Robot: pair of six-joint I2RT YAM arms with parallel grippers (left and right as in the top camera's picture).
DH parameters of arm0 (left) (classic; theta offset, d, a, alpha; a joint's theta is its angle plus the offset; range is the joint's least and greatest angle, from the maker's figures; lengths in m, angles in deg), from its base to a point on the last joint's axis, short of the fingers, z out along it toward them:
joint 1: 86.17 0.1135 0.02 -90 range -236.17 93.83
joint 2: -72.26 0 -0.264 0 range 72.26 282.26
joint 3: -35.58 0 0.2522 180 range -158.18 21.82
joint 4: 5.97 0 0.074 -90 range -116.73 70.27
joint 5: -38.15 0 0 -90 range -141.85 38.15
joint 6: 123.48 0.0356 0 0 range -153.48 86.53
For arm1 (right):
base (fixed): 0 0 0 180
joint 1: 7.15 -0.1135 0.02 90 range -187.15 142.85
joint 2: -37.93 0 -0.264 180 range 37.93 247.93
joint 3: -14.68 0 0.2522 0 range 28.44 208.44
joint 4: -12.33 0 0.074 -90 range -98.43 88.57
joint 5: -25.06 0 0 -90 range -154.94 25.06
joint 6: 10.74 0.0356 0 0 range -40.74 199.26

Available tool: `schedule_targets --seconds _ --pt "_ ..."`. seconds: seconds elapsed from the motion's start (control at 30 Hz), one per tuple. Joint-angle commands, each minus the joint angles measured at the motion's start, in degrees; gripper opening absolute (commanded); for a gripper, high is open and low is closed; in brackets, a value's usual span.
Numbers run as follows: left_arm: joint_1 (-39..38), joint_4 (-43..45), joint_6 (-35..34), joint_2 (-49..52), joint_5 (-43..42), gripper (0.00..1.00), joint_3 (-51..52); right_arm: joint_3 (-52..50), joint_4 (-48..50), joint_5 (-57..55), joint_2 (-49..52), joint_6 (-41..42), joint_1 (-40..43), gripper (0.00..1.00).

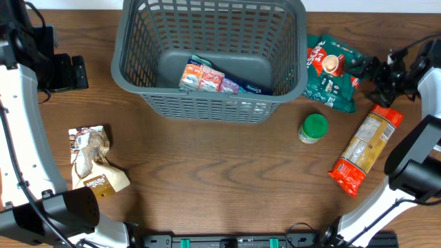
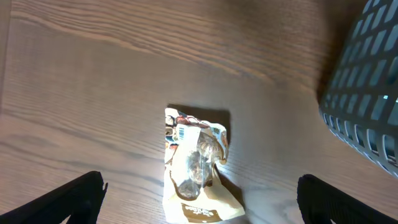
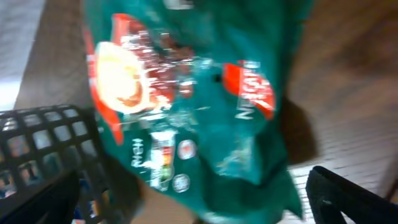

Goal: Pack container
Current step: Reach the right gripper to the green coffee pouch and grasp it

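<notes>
Listing: large dark grey slotted plastic basket [image 1: 131, 62], rolled rim, on woodgrain table [image 1: 207, 172], glossy sachets [image 1: 207, 77] inside; crinkled green foil pouch [image 1: 331, 72] just right of it; left gripper [image 2: 199, 186] and right gripper [image 3: 193, 199] both released

"Nescafé" and "Rich" on the green bag [image 3: 205, 124].
</notes>
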Motion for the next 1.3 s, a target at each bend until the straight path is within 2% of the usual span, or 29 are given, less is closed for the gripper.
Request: schedule_targets --seconds 0.0,0.5,0.77,1.27 --pt "-0.48 -0.15 -0.04 -0.04 0.04 0.98 0.11 0.28 0.02 1.38 0.24 -2.99 0.79 0.99" --pt "-2.71 -0.11 0.17 -0.04 0.07 0.99 0.11 -0.13 4.04 2.69 6.40 -8.61 -0.79 0.99" --pt "-2.71 -0.11 0.20 -0.04 0.07 0.99 0.11 -0.13 8.55 7.08 8.61 -9.03 -2.14 0.99" --pt "-2.71 -0.09 1.46 -0.04 0.07 0.99 0.11 -0.13 11.45 5.42 13.90 -9.01 -7.52 0.99"
